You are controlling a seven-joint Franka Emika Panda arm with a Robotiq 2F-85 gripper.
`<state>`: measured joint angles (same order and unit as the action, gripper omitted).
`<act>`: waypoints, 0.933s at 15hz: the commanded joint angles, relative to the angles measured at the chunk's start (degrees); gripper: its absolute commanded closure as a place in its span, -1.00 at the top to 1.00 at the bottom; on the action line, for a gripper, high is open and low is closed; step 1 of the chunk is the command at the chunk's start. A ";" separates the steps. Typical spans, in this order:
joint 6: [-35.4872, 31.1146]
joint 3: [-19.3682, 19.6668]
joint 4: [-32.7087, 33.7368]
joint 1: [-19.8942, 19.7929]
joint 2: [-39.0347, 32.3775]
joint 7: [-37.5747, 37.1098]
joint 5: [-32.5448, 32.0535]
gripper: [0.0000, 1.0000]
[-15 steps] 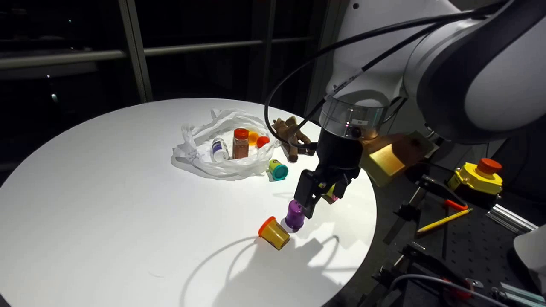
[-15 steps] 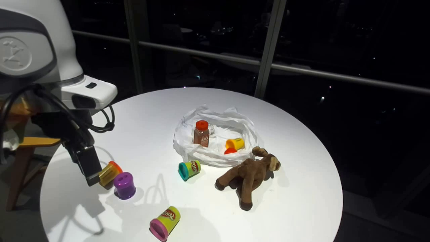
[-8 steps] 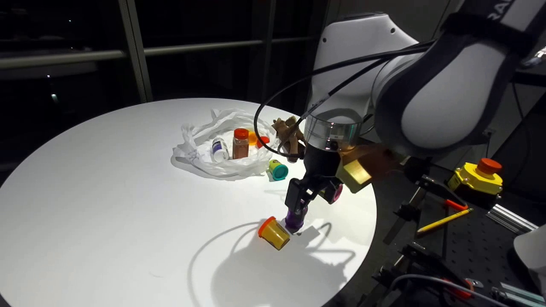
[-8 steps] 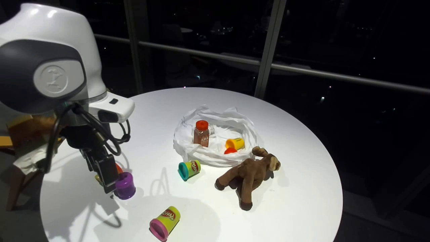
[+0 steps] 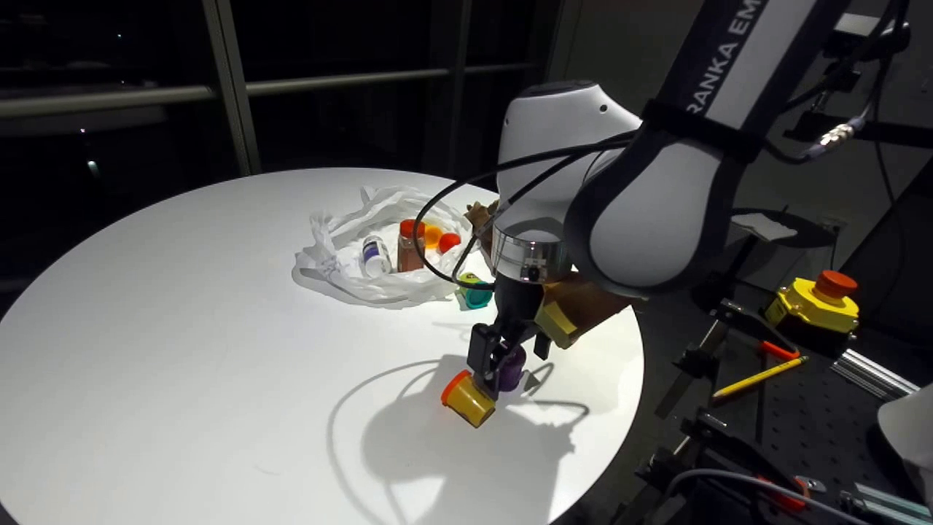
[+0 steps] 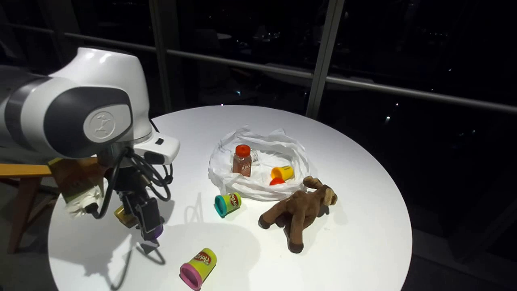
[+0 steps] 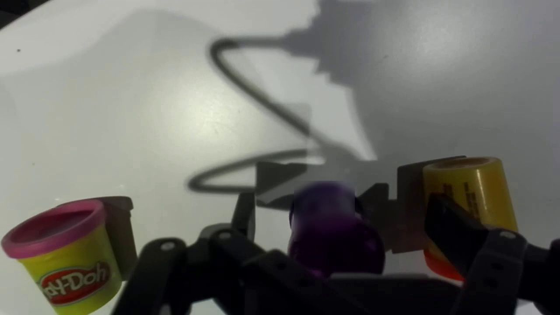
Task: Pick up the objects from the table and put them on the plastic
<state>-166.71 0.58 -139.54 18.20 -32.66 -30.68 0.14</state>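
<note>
My gripper [image 7: 342,208] stands open over the purple container [image 7: 337,245], one finger on either side, with no contact visible. Its right finger in the wrist view overlaps the yellow cylinder with an orange lid [image 7: 472,188]; whether they touch I cannot tell. A pink-lidded tub [image 6: 198,268] and a teal-lidded tub [image 6: 227,204] lie on the table. Beside the plastic [image 6: 220,178] rests the brown plush animal [image 6: 301,208]. Inside the plastic are a red-brown jar [image 6: 242,161], a yellow tub [image 6: 282,173], a red round piece [image 5: 449,242] and a blue-white bottle [image 5: 376,257].
The round white table [image 5: 219,350] ends a short way right of the gripper in an exterior view. Past that edge are a yellow box with a red button [image 5: 813,305] and a pencil [image 5: 762,378]. A cable loop hangs by the wrist.
The arm has come down and across, so the open fingers now straddle the purple container and one reaches the yellow cylinder. The objects have stayed put.
</note>
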 commanded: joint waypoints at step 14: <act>9.05 0.51 -0.92 -2.66 11.81 4.20 5.71 -0.51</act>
<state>-162.72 -1.16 -138.06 15.08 -30.17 -27.11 6.10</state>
